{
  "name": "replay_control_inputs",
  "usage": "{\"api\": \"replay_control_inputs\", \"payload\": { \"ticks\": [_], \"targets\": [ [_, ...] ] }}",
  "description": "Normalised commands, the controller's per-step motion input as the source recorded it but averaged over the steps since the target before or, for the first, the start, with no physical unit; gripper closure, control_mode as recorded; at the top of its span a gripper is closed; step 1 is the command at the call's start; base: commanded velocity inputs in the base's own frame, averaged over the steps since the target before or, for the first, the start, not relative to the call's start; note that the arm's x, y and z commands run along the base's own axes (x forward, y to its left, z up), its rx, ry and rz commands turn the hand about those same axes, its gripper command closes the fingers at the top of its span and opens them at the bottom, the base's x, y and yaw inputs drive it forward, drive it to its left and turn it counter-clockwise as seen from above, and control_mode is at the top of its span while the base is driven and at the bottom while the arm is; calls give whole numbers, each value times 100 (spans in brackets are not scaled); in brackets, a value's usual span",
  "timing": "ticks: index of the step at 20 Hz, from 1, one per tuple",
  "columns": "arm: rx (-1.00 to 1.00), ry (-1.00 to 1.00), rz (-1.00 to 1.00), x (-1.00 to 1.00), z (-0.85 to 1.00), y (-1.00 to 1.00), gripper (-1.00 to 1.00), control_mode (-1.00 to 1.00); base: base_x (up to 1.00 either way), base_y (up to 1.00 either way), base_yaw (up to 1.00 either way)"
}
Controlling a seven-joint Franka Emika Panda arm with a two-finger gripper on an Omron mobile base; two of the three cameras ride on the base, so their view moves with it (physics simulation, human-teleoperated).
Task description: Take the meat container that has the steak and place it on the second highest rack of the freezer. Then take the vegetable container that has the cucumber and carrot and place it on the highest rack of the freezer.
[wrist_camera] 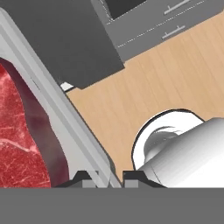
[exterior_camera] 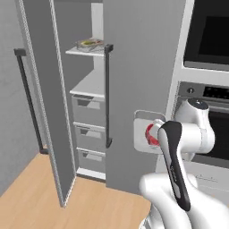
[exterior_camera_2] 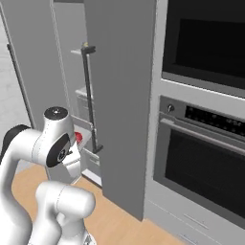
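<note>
1. The shallow grey plastic meat container holding red steak hangs low before the closed grey fridge door.
2. The gripper is nearly shut, pinching the container's thin rim.
3. Stiff, probably light, but edge-held: keep it level.

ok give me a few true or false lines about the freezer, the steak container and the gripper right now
1. The gripper is shut on the rim of the meat container. True.
2. The meat container already rests on a freezer rack. False: it is held in the air in front of the closed door.
3. The left freezer door stands open. True.
4. The upper rack holds nothing. False: a vegetable container sits on it.
5. The steak is red. True.
</note>
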Motion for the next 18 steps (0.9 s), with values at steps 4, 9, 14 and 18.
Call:
{"api": "replay_control_inputs", "payload": {
  "ticks": [4, 9, 14, 18],
  "targets": [
    [0, 0, 0, 0, 0, 0, 100, 100, 19, 100, -16],
    [0, 0, 0, 0, 0, 0, 100, 100, 53, 87, -35],
    [0, 0, 0, 0, 0, 0, 100, 100, 75, 47, -30],
    [0, 0, 0, 0, 0, 0, 100, 100, 44, 28, -2]
  ]
}}
